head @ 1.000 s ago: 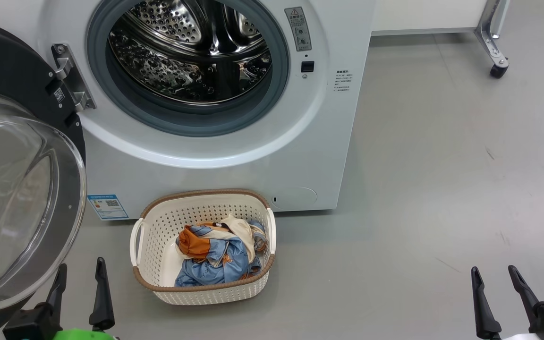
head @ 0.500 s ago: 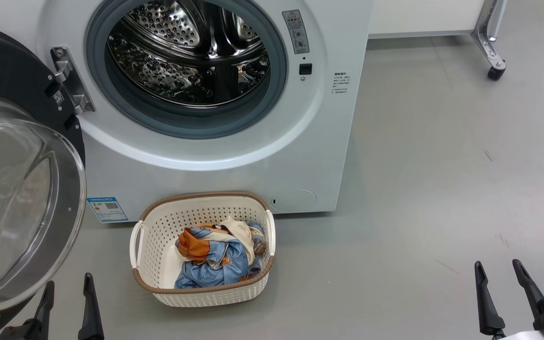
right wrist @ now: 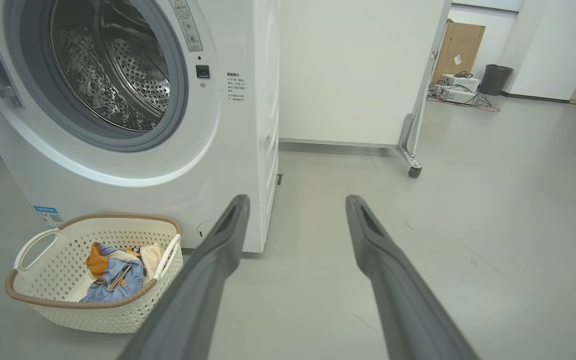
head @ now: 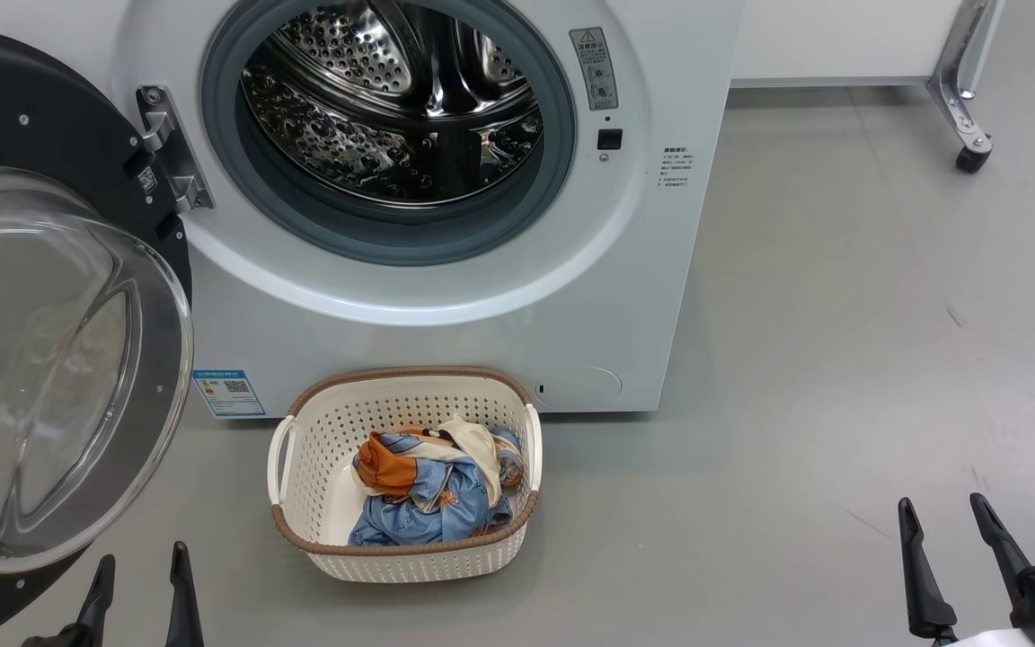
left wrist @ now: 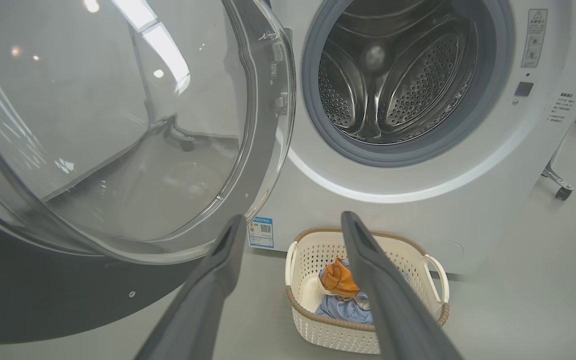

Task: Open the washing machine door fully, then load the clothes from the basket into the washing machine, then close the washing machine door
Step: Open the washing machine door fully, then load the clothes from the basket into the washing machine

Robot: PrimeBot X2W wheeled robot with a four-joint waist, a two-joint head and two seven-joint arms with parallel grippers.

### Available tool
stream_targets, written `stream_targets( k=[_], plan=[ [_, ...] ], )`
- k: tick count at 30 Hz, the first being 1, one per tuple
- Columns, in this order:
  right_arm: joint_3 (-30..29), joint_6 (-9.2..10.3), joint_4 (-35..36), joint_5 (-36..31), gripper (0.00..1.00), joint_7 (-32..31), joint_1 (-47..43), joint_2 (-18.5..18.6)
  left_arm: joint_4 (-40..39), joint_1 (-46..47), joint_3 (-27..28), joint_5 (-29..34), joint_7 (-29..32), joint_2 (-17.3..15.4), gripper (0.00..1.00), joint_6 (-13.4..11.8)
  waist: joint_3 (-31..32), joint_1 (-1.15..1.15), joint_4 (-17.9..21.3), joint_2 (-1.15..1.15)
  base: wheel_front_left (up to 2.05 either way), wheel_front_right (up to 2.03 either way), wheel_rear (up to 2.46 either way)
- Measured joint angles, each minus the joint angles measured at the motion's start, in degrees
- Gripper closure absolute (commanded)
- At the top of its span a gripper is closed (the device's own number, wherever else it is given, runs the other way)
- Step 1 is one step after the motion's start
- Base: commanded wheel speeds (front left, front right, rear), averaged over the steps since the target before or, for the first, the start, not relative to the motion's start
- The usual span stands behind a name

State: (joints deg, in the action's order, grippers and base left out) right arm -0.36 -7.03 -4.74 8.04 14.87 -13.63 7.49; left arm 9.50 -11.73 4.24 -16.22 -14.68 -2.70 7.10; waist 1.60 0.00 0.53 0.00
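The round black-rimmed glass washing machine door point(head: 41, 117) stood swung out left of the spread, empty fingers of the left gripper point(head: 143, 557), likely clearing the steel drum point(head: 365, 144) of the big white washing machine point(head: 446, 341) for the blue-and-orange clothes point(head: 428, 499) heaped in the cream perforated basket point(head: 410, 374) ahead-right of those fingers, while beyond the equally spread, empty fingers of the right gripper point(head: 940, 508) its wrist view added a far brown cardboard box point(right wrist: 458, 45) outside the head view's frame.

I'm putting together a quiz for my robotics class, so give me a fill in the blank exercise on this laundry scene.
The washing machine door is swung ____.
No garment is loaded yet, so the steel drum is ____.
The clothes lie in the ____.
The left end effector and the right end effector each hold ____.
Missing words: open; empty; basket; nothing.
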Motion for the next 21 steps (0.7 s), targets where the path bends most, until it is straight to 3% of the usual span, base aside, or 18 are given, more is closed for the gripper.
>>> stream_targets(
  k=[21],
  plan=[
    [0.4, 0.0, -0.6, 0.4, 0.0, 0.0, 0.1, -0.2, -0.5, -0.1, 1.3, 0.5, 0.0, 0.0, 0.0, 0.0, -0.9, 0.0, -0.4, 0.0, 0.01, -0.01, 0.0]
  ],
)
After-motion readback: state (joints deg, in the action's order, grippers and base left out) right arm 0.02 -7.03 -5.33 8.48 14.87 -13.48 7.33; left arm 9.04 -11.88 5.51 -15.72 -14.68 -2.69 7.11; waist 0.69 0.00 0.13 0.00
